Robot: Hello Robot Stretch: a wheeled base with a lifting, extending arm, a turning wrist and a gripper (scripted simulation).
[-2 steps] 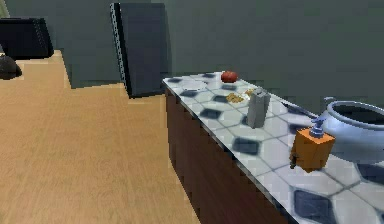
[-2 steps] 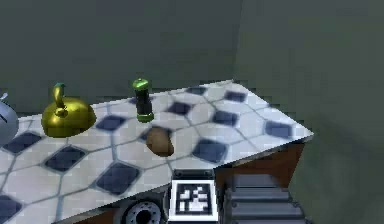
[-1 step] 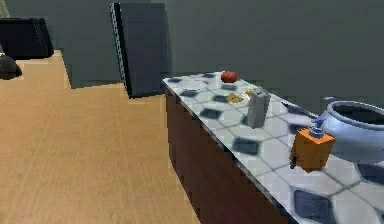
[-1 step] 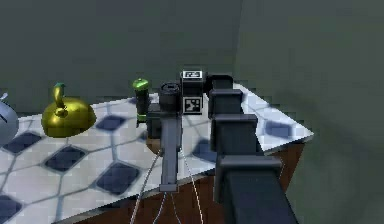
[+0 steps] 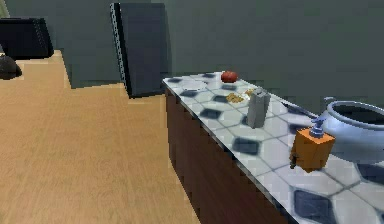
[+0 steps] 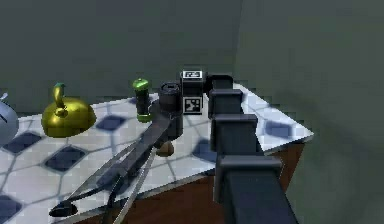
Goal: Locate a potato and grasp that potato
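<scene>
Forward view: counter with a checked tile top runs along the right, with wood floor to its left. On the counter, far to near:
- red round fruit
- pale yellow bits, near the fruit
- pale carton, upright
- orange dispenser, near the front edge
- big white pot, just behind the dispenser at the view's right edge

A dark fridge stands past the counter's far end, against the wall.

Arm side view: arm rises from the bottom edge over the counter's corner, with marker squares at its far end. The gripper sits left of them. Its thin fingers slant toward the lower left above the tiles.

Task's thing: a brown lump, potato-coloured, lies on the counter. It appears just below the gripper's dark body, between the fingers' base and the arm. Cannot tell whether the gripper touches it, how the fingers are set, or whether anything is held.

A gold kettle sits on the counter at the left, well apart from the lump. A green-capped bottle stands upright between the kettle and the gripper's body.
</scene>
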